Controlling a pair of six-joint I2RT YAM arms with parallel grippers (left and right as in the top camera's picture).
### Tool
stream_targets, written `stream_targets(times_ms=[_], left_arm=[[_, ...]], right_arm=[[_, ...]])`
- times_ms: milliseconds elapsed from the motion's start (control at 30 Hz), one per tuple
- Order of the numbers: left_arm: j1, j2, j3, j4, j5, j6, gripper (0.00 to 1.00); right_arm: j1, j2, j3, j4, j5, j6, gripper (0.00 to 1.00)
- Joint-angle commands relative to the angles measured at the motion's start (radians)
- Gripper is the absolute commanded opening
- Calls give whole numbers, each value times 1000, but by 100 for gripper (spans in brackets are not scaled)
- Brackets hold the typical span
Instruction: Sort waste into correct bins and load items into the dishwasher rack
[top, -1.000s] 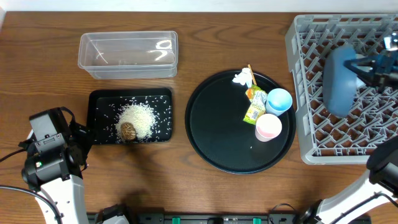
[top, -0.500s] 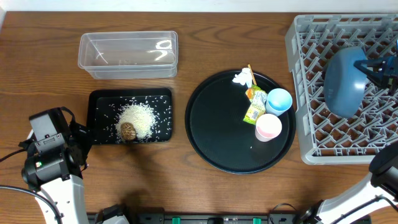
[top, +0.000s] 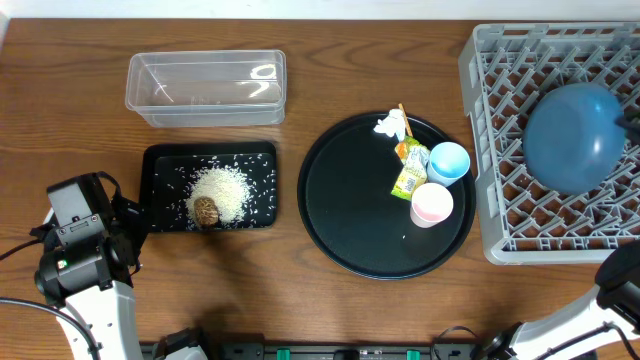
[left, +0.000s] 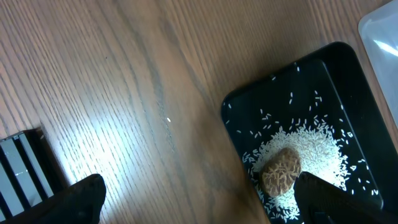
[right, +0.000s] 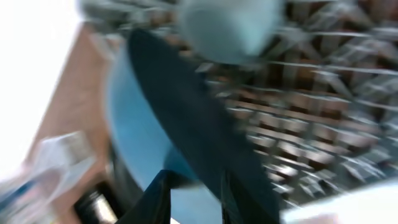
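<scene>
Clamped, at right pincer (right: 193, 180), on rim of dark blue plate (top: 572, 135), seen through blur. Turned broad-face up over grey rack (top: 495, 215), from edge-on a second ago. Spread wide and empty at left pincer (left: 199, 199), above wood-grain bench (left: 124, 93) beside black tray (left: 323, 81) with rice (left: 311, 146). Unreadable print on wrapper (top: 409, 178).

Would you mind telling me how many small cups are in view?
2. The light blue cup stands on the round black tray, right side; the pink cup stands beside it, same tray. The blue plate might hide another.
</scene>
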Motion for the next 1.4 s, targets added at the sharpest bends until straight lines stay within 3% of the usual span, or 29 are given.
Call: stream_targets(times_ms=[0,133,233,267,300,333,367,700,933,1367], left_arm=[[3,1,2,-2,-8,-10,98],[3,1,1,-2,-8,-10,98],[3,1,1,-2,-8,-10,98],[3,1,1,-2,-8,-10,98],[3,1,1,-2,-8,-10,98],[3,1,1,-2,-8,-10,98],[3,1,1,-2,-8,-10,98],[3,1,1,-2,-8,-10,98],[3,1,2,-2,-8,-10,98],[3,1,1,-2,-8,-10,98]], right_arm=[[-5,29,-9,-22,260,66,20],[-4,-26,-8,-16,280,86,21],[-3,-80,-8,-7,279,93,35],[-2,-100,-8,-5,279,93,45],[2,-124,-8,-3,279,93,65],[5,-143,-8,-3,278,92,95],[11,-159,-8,-3,277,92,99],[143,-254,-8,-4,207,80,99],[364,-254,-12,-7,104,-29,99],[802,-218,-27,45,293,5,99]])
